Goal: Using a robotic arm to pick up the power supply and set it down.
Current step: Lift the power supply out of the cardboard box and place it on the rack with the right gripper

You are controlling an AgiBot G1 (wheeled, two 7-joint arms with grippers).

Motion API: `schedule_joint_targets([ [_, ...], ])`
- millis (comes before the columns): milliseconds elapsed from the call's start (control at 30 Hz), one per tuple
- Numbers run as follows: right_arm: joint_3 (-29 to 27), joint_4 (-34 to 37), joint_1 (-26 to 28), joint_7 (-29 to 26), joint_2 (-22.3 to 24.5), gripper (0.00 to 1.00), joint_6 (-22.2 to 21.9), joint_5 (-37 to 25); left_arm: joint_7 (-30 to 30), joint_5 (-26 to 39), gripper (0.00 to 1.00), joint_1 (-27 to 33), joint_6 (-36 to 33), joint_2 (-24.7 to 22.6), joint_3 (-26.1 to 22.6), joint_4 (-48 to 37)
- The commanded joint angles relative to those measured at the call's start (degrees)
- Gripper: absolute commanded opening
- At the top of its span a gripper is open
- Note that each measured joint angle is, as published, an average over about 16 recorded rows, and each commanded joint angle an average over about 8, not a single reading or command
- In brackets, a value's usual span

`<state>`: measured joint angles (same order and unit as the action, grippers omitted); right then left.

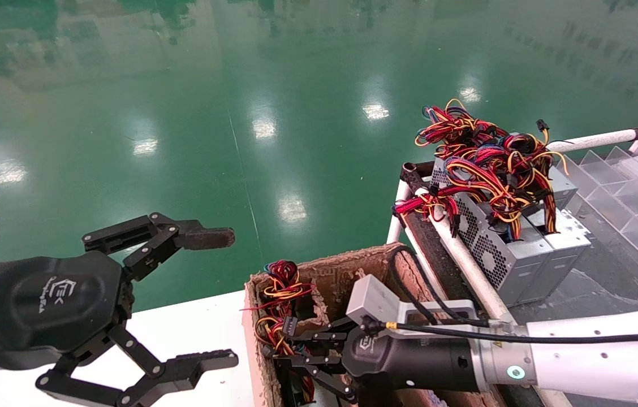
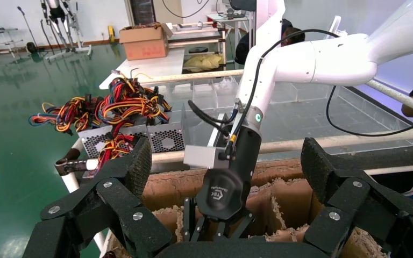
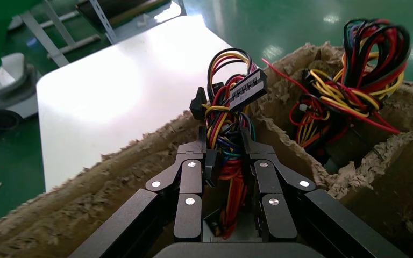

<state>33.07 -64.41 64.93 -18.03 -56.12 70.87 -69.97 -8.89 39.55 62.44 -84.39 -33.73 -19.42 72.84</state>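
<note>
My right tool down in cardboard box, fingers closing around wire bundle; clamped or not, I cannot tell. Power supply directly below tool, upright in slot, mostly hidden. Left tool spread open over white bench, farther off. I judge straight lift next.

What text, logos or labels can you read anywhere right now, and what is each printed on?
White logo with small lettering on the left gripper housing: too blurred to read.
White logo with lettering on the right gripper housing: too small to read.
Power supply, cardboard box, stacked units: no legible labels.
</note>
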Motion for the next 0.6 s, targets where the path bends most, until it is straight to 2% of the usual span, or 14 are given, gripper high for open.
schedule_joint_targets([
  [33, -0.3, 0.3, -0.2, 0.2, 0.2, 0.00, 0.4, 0.8, 0.0, 0.0, 1.00, 0.0, 0.0, 0.0, 0.0, 0.0],
  [267, -3.9, -0.5, -0.9, 1.1, 3.0, 0.00, 1.0, 5.9, 0.0, 0.0, 1.00, 0.0, 0.0, 0.0, 0.0, 0.0],
  [600, -11.5, -2.6, -3.4, 2.1, 8.3, 0.00, -0.5, 15.5, 0.0, 0.0, 1.00, 0.0, 0.0, 0.0, 0.0, 0.0],
])
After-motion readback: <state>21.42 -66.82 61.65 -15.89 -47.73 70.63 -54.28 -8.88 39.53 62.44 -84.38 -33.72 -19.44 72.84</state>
